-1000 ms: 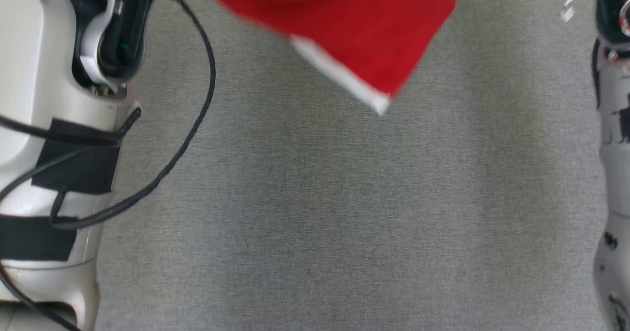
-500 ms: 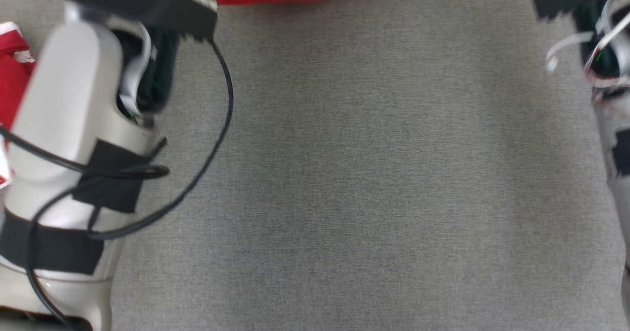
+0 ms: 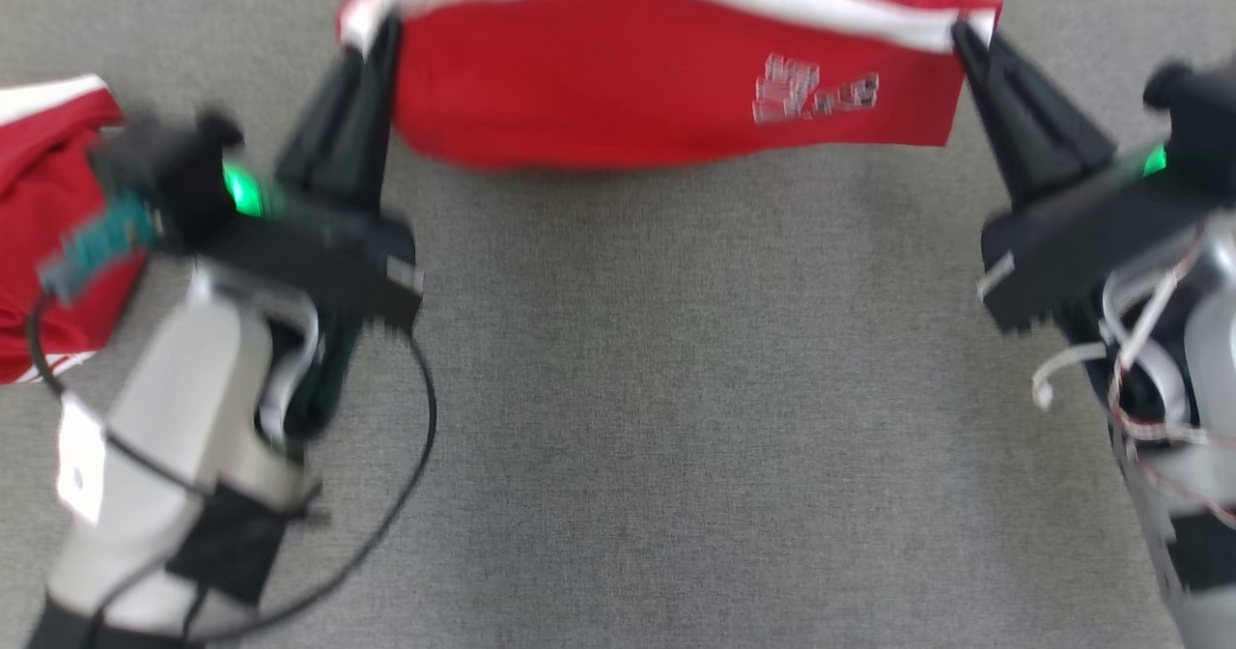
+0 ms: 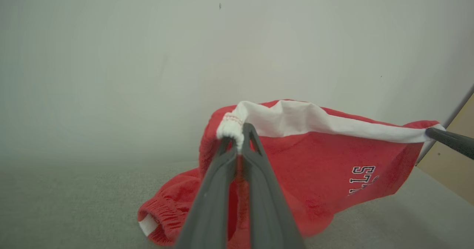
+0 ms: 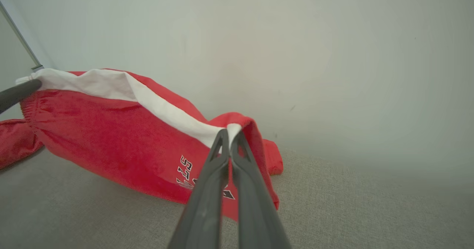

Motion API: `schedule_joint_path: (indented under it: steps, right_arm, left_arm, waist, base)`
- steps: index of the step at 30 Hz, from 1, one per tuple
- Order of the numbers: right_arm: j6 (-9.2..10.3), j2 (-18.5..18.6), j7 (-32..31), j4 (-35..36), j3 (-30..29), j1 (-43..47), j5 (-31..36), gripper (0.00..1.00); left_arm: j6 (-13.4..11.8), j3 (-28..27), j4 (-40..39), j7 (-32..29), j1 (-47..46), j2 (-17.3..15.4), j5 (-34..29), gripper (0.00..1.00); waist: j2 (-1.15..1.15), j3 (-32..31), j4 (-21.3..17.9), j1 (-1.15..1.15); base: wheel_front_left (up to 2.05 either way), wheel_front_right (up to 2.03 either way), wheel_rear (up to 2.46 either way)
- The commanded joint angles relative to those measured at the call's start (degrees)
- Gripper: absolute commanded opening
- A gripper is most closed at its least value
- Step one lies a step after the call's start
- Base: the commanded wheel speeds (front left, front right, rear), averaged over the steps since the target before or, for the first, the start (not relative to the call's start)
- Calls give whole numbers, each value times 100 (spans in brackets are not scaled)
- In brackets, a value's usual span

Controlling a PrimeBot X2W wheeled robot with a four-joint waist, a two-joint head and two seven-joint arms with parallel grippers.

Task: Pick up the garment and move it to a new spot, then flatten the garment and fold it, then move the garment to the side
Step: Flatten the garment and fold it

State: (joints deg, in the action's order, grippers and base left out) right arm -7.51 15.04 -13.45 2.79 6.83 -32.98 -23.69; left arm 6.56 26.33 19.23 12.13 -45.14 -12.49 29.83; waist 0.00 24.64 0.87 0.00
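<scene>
A: So, where's the red garment (image 3: pixel 599 98)?
B: Strung between both grippers, near the pale wall (image 4: pixel 148 56). White band (image 3: pixel 772 0) runs along the top edge. Lower part sags onto the grey cloth surface (image 3: pixel 676 437).
A: Grips?
B: Left gripper (image 3: pixel 381 31) is pinched tight on the band's left corner. Right gripper (image 3: pixel 961 31) is clamped on the right corner — fingers together, cloth between them.
A: Lettering?
B: Print (image 3: pixel 816 89) sits on the red face, close to the right gripper. Blurred from the head; the left wrist view reads "ST", the rest unclear.
A: Anything else?
B: Second red garment (image 3: pixel 43 234), white-trimmed — lies on the surface left of the left arm, apart from the held one.
</scene>
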Motion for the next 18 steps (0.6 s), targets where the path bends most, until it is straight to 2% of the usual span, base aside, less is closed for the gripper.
schedule_joint_path:
  steps: [1, 7, 18]
  right_arm:
    - [4, 50, -8, 132, -53, 214, -81, 0]
    - [4, 220, -136, 466, -110, 1219, -330, 0]
    - [4, 614, -451, 993, 161, 2779, -1089, 0]
  left_arm:
    - [-9, -7, -79, 34, 266, -83, 55, 0]
    - [-67, 59, -438, 56, 1222, -298, 181, 0]
    - [-253, 271, -1147, 55, 2653, -728, 115, 0]
  waist:
    - [0, -159, -2, 0]
    - [0, -502, 38, 0]
    - [0, -1147, 117, 0]
  base:
    - [0, 0, 0]
    - [0, 0, 0]
    - [0, 0, 0]
